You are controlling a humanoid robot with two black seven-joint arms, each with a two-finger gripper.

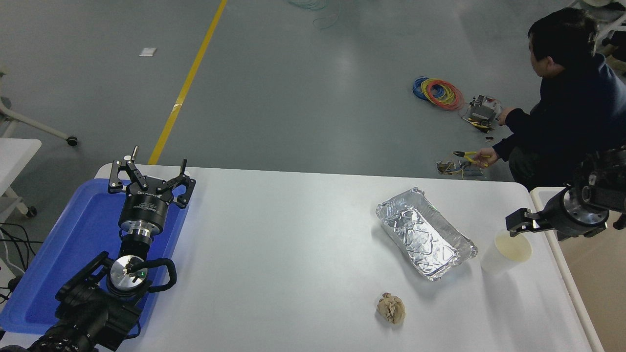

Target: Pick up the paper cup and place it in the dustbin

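Cup (506, 252): upright on table (293, 244), near right edge, just right of foil tray (424, 233); cream inside, holds nothing visible.
Right gripper (519, 226): at cup's far rim, pointing nearly straight down; jaw state unclear.
Left gripper (149, 182): parked over blue tray (58, 254), jaws spread.
Dustbin (562, 264): right of table, beige inside.
Paper ball (391, 308): near front.
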